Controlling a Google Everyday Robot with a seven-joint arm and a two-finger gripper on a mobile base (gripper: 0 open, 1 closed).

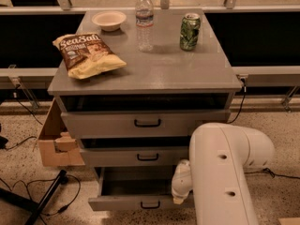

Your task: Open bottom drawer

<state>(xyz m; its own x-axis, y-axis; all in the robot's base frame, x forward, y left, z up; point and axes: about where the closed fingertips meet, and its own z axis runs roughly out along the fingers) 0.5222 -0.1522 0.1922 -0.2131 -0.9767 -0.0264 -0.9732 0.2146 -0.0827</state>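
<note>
The bottom drawer is the lowest and slimmest of three grey fronts in the cabinet. It stands pulled out toward me, with its plain grey tray showing and its small black bar handle facing me. My gripper sits at the end of the white arm, low down at the right end of the bottom drawer's front. The arm hides that right end.
The top drawer and middle drawer are each slightly ajar. On the cabinet top lie a chip bag, a bowl, a water bottle and a green can. A cardboard box and cables are on the floor at left.
</note>
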